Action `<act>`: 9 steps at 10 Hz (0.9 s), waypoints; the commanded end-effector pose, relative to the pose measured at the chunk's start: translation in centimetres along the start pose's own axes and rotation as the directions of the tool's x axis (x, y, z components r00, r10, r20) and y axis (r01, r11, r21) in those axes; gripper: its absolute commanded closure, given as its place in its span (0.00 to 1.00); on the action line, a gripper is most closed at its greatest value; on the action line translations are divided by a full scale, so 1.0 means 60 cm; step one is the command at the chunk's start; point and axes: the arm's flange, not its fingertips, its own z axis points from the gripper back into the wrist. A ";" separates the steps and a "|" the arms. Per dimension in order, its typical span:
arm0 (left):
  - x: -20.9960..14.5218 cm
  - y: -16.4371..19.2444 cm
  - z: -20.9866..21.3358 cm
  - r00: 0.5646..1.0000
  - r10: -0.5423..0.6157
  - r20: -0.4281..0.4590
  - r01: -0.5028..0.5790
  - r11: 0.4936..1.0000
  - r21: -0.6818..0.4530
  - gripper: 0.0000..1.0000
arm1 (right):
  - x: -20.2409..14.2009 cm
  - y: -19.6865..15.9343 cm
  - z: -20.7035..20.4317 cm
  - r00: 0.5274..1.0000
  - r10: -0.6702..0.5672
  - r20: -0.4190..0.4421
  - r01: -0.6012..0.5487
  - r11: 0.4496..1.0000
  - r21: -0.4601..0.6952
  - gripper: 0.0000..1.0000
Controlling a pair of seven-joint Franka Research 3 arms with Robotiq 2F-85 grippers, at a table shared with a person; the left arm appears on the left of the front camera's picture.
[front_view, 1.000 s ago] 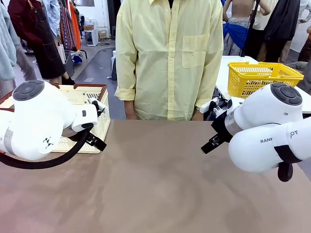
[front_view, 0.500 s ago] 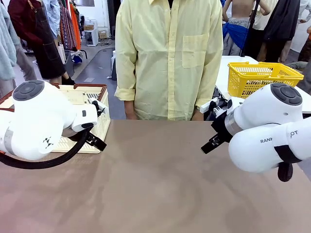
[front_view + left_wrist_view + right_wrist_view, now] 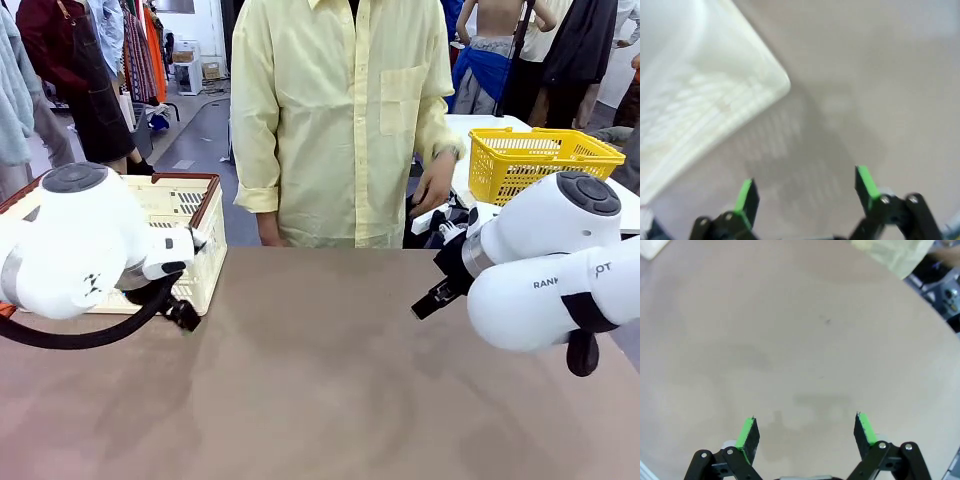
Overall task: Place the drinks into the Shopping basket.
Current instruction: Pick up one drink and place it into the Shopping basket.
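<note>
My left gripper (image 3: 805, 189) has drawn back, jaws spread and empty, the basket (image 3: 715, 100) just ahead to one side. My right gripper (image 3: 805, 429) gapes empty too (the person's hand (image 3: 436, 184) has lifted beyond it), so a can may be coming.

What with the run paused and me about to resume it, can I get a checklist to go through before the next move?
1. Left gripper open, nothing between its pads: ok.
2. Right gripper open, nothing between its pads: ok.
3. Shopping basket on the table, at its left side beside the left arm: ok.
4. Room in the basket: cannot tell, the left arm hides much of its inside.
5. A drink located to grasp: cannot tell.
6. Person's hand away from the right arm: cannot tell; it hangs by the far edge, close above that arm's wrist in the front view.
</note>
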 end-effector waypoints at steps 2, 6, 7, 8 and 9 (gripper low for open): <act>-0.026 -0.058 0.104 0.948 0.094 -0.304 -0.194 0.928 -0.318 0.00 | -0.076 -0.023 0.098 0.933 -0.284 -0.220 0.340 0.897 0.282 0.00; -0.101 0.026 0.282 0.958 0.285 -0.037 -0.188 0.524 -0.831 0.00 | -0.141 -0.124 0.244 0.822 -0.443 -0.357 0.554 0.480 0.680 0.00; -0.146 0.095 0.317 0.901 0.432 0.033 -0.171 0.425 -0.889 0.00 | -0.187 -0.174 0.289 0.806 -0.492 -0.329 0.536 0.373 0.757 0.00; -0.198 0.163 0.343 0.825 0.561 0.072 -0.160 0.354 -0.921 0.00 | -0.233 -0.216 0.329 0.761 -0.592 -0.265 0.522 0.316 0.792 0.00; -0.276 0.243 0.358 0.711 0.700 0.065 -0.220 0.309 -0.925 0.00 | -0.302 -0.261 0.378 0.694 -0.692 -0.198 0.495 0.259 0.830 0.00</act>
